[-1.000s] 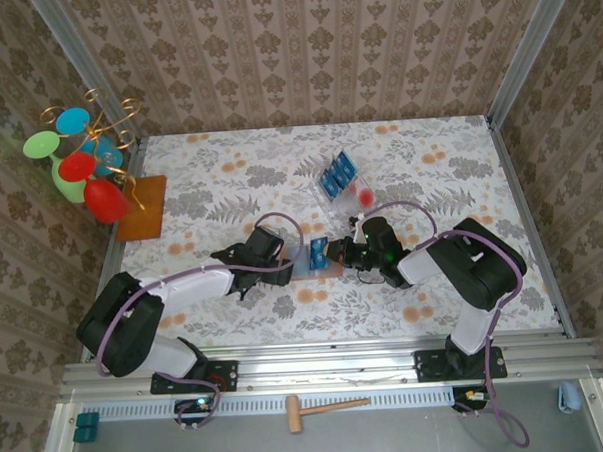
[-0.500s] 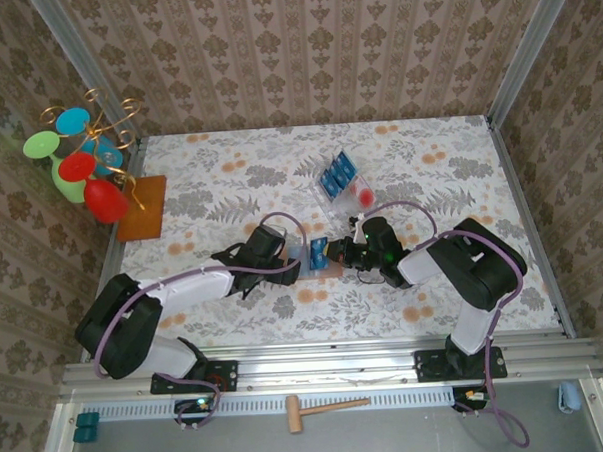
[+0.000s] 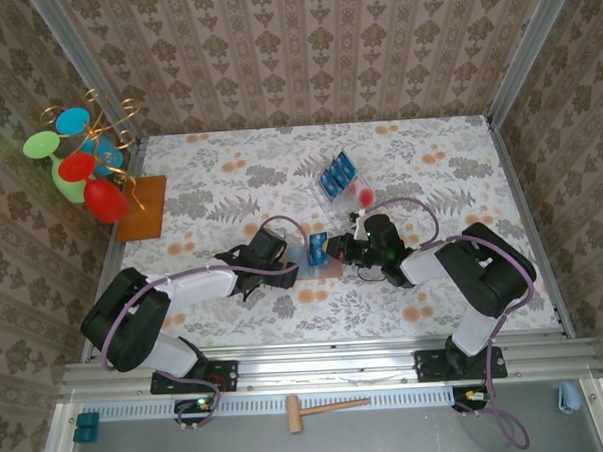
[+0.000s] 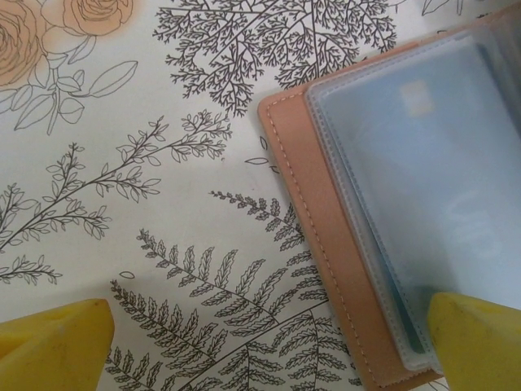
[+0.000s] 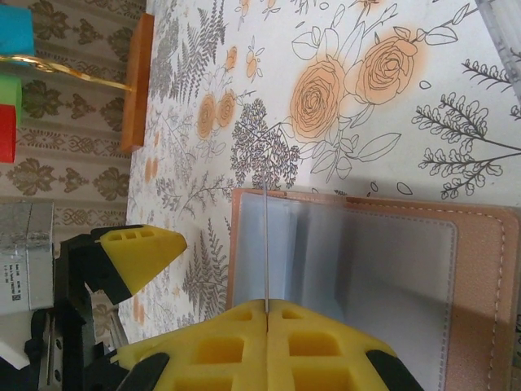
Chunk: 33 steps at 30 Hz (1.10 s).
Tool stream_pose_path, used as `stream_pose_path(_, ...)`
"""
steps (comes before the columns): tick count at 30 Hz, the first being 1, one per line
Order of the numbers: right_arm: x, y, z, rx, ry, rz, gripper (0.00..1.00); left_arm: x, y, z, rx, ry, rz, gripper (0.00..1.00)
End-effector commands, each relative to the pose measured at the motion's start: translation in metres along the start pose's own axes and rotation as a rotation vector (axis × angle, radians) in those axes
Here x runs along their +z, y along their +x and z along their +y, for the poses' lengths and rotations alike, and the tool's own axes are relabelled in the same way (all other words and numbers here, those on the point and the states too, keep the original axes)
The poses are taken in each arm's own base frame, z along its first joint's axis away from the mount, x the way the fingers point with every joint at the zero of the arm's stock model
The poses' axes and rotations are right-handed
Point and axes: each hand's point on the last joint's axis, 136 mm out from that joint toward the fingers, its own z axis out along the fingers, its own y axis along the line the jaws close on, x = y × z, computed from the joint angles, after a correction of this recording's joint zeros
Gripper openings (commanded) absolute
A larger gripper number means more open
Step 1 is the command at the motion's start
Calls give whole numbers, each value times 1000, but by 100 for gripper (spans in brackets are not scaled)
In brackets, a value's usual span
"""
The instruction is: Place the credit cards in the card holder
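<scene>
Right gripper (image 5: 267, 308): jaws pressed together on one credit card (image 5: 267, 244). The card is seen edge-on and stands upright over the open card holder (image 5: 383, 269).

Left gripper (image 4: 264, 349): jaws wide apart, gripping nothing. One fingertip (image 4: 476, 346) overlaps the edge of the holder's clear sleeve. The other is over bare worktop (image 4: 122, 163).

Counts:
- One card holder, lying open mid-worktop between the two grippers, tan rim outward, clear sleeves up.
- One card in the right jaws.
- More credit cards (image 3: 336, 172) overlapping in one clear tray (image 3: 356, 202) farther back, well apart from the holder. About three; the overlap blurs the count.
- One orange-brown mat (image 3: 142, 206) at the left edge.

Versus a second earlier: both arms have shifted only slightly, and the left gripper is a touch nearer the holder. Holder, tray and mat are unmoved. The right jaws keep the same grip.
</scene>
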Motion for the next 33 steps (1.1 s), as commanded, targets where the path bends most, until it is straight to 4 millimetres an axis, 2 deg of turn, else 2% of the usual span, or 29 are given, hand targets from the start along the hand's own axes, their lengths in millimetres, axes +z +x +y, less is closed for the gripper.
stream_pose_path(1, 3, 2, 2, -17, -21, 12, 0, 3, 11, 6, -8, -33, 28, 100)
stream_pose_path(24, 12, 4, -7, -10, -24, 13, 0, 3, 15, 8, -16, -43, 33, 100)
stream_pose_path(33, 13, 5, -5, -7, -40, 17, 0, 2, 14, 8, -15, -41, 33, 100)
